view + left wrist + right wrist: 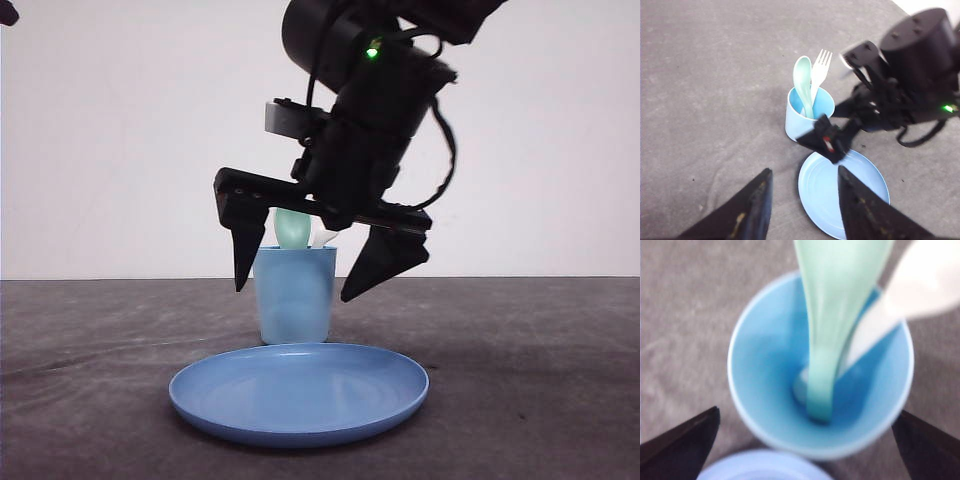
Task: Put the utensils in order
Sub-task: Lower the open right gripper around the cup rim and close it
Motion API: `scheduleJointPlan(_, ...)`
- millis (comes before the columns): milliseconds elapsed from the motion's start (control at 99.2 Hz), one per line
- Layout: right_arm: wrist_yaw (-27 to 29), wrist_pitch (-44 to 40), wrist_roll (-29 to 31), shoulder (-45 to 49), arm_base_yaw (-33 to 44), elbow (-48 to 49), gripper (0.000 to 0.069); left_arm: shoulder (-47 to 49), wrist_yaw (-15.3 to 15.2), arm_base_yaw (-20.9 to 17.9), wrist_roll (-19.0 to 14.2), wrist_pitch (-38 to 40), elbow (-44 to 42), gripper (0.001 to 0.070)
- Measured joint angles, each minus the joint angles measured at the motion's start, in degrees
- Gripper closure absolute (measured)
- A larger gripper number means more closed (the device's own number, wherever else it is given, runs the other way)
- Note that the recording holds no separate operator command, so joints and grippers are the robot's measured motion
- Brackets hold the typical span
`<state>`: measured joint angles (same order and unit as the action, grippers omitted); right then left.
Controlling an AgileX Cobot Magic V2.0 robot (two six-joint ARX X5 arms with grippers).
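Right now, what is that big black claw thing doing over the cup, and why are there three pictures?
It is a robot with two arms. Each arm ends in jaws that pinch things. One picture looks across the grey table from the front; the other two come from small cameras on the arms' wrists. The right gripper hangs open above a light blue cup, holding nothing. Inside the cup stand a mint-green spoon and a white fork. A round blue plate lies in front. The left gripper is open too.

A bare lab test bench: dark grey tabletop (540, 380) against a plain white wall (120, 140).
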<state>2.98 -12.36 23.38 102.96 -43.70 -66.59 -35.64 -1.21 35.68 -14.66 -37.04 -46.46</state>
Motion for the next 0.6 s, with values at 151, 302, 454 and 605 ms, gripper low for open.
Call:
scheduleJointPlan(151,0.0,-0.2,-0.9,2.6,1.0,-2.8,0.0010,0.0,0.0,0.0,0.0,0.0,0.0,0.0471)
scheduleJointPlan(302,0.0,-0.2,-1.0,4.4,1.5,-4.8,0.0010,0.0,0.0,0.0,0.0,0.0,0.0,0.0471)
scheduleJointPlan(454,0.0,-0.1,-1.0,4.7,1.4,-5.2,0.0020,0.0,0.0,0.0,0.0,0.0,0.0,0.0471)
scheduleJointPlan(605,0.0,-0.2,-2.0,4.7,1.4,-5.2,0.0182,0.0,0.0,0.0,0.0,0.0,0.0,0.0471)
